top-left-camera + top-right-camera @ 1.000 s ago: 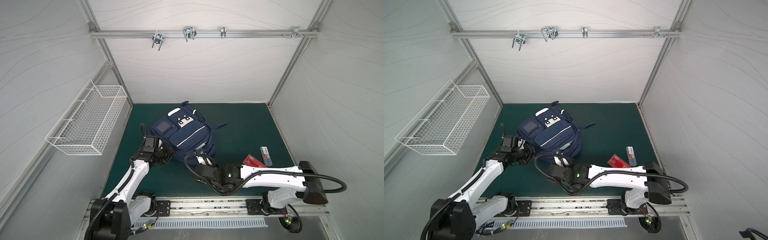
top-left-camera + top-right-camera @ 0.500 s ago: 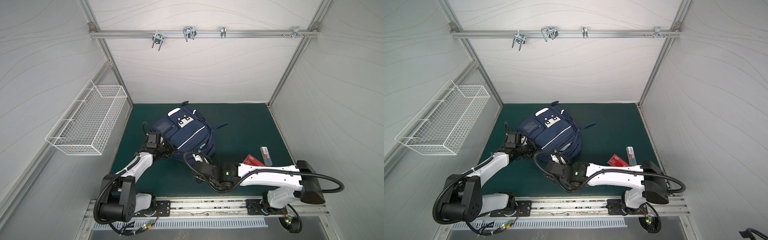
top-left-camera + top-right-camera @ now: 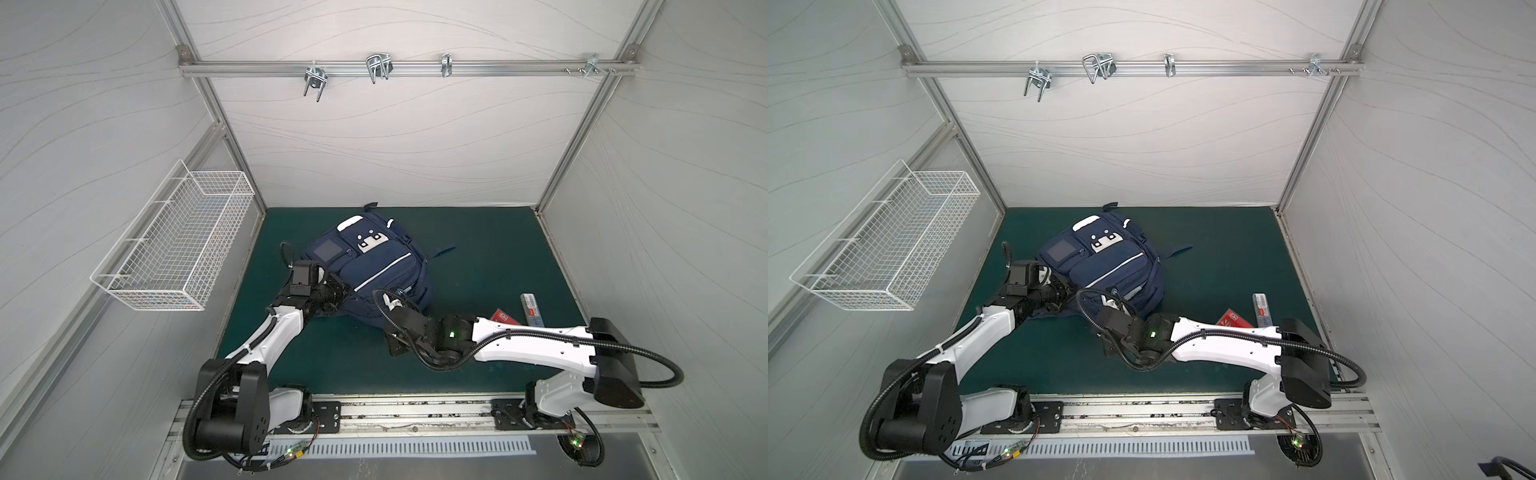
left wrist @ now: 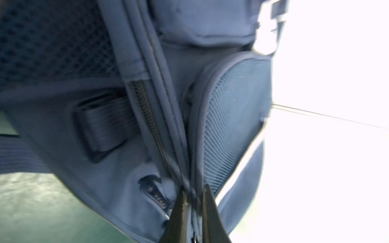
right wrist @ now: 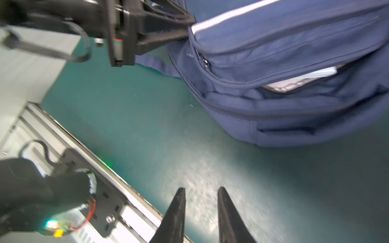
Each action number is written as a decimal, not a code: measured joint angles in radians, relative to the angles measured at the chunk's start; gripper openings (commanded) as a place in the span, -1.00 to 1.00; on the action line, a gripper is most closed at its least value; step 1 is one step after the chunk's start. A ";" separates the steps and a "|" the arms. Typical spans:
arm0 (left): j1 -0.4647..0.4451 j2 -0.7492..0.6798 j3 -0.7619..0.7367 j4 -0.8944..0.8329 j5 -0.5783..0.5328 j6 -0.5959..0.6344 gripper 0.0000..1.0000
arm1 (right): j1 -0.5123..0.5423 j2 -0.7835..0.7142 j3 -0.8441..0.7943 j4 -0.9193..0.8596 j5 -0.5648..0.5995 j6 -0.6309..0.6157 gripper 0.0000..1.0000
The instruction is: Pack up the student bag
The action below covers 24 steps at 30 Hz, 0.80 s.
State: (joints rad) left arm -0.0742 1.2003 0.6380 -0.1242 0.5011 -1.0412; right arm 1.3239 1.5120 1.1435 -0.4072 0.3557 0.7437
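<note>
Navy-blue woven-fabric backpack with white stripes (image 3: 376, 266) lies front-up on the matte dark-green worktop (image 3: 478, 257). Left fingers (image 4: 180, 212) are clamped on its piped zip seam, just beside the ribbed mesh side pocket (image 4: 231, 117). Right fingers (image 5: 177, 216) stand slightly apart, gripping nothing, over bare worktop near the backpack. Beyond them an unzipped compartment gapes, with a flat white item (image 5: 303, 81) inside

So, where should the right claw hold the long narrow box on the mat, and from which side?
Take the long narrow box at its middle, across the short width, from straight above. It lies flat on the green mat, so only the two long sides can be pinched. The red packet lies close beside it, so the right claw should probably descend only slightly open.
</note>
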 measured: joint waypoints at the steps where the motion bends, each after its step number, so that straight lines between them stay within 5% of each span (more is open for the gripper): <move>1: -0.003 -0.024 0.000 0.001 -0.001 -0.011 -1.00 | -0.014 0.012 0.002 0.019 -0.019 0.000 -0.41; 4: -0.026 -0.071 0.004 -0.015 -0.002 -0.031 -1.00 | -0.046 0.058 0.025 0.061 -0.068 -0.002 -0.25; 7: -0.055 -0.085 0.007 -0.043 -0.005 -0.047 -1.00 | -0.070 0.110 0.056 0.124 -0.117 -0.013 0.21; 9: -0.071 -0.085 0.007 -0.054 -0.007 -0.052 -1.00 | -0.078 0.136 0.063 0.165 -0.145 -0.040 0.20; 13: -0.085 -0.085 0.007 -0.060 -0.007 -0.056 -1.00 | -0.109 0.185 0.067 0.225 -0.207 -0.069 -0.16; 17: -0.087 -0.085 0.007 -0.061 -0.008 -0.055 -1.00 | -0.144 0.222 0.070 0.246 -0.238 -0.087 -0.16; 24: -0.092 -0.085 0.009 -0.061 -0.012 -0.055 -1.00 | -0.146 0.296 0.140 0.235 -0.203 -0.107 0.13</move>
State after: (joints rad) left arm -0.1665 1.1152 0.6472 -0.1848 0.4889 -1.0962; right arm 1.1774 1.8076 1.2839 -0.1726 0.1524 0.6365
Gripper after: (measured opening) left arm 0.099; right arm 0.559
